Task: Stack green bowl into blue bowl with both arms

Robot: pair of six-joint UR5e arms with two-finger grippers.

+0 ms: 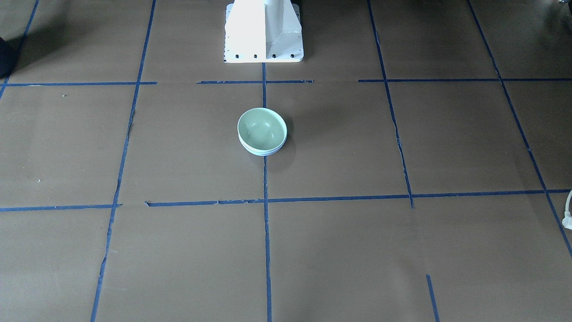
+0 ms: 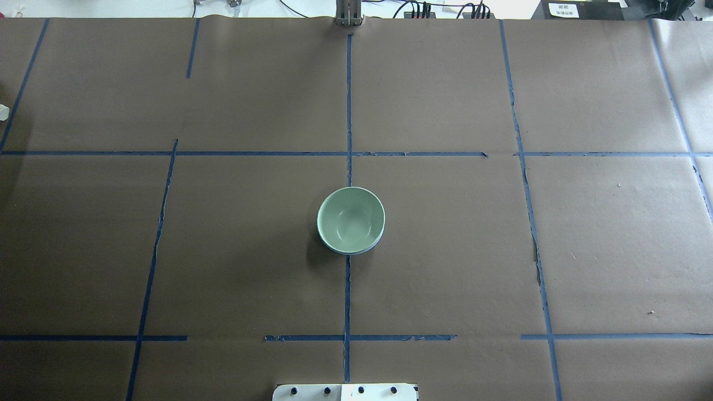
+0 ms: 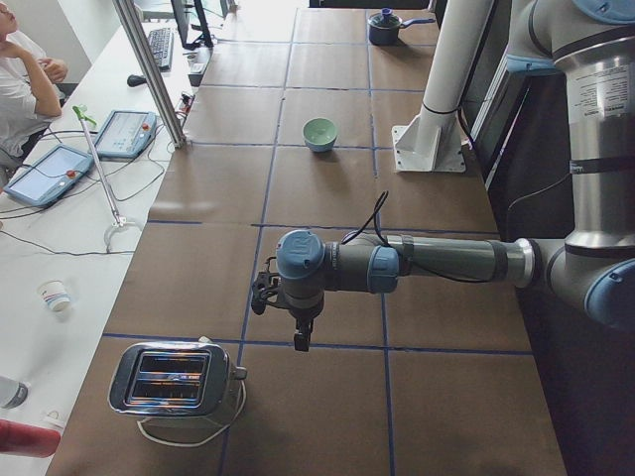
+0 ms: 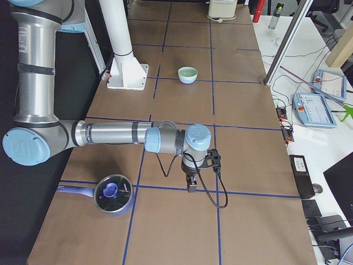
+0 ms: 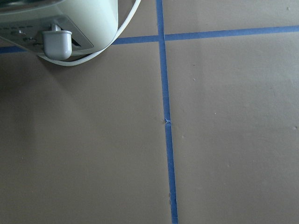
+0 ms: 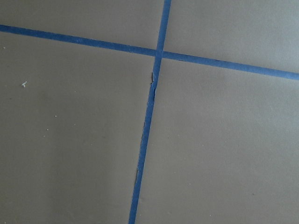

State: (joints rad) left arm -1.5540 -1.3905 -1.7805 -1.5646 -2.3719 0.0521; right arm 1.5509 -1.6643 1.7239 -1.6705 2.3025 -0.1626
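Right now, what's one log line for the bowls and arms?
green bowl: nested in blue bowl | left gripper: far off, near toaster, state unclear | right gripper: far off, near pot, state unclear
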